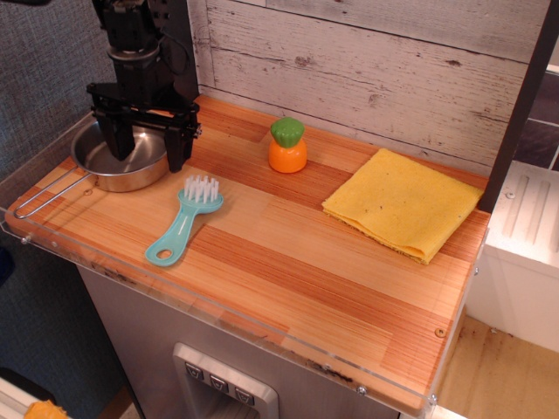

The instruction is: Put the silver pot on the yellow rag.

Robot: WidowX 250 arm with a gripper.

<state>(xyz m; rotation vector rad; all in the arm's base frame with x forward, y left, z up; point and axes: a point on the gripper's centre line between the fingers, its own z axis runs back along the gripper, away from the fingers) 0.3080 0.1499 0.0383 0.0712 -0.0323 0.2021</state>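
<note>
The silver pot (113, 170) sits at the far left of the wooden counter, its thin wire handle (39, 197) pointing toward the front left. My gripper (150, 155) is open and straddles the pot's right rim: the left finger is inside the pot, the right finger (179, 148) is outside it. The fingertips are low, near the rim. The yellow rag (403, 202) lies flat at the right side of the counter, far from the pot.
A teal brush with white bristles (183, 220) lies just right of the pot. An orange toy carrot with a green top (287, 146) stands mid-back. A clear lip edges the counter (262, 332). A whitewashed plank wall (393, 70) stands behind.
</note>
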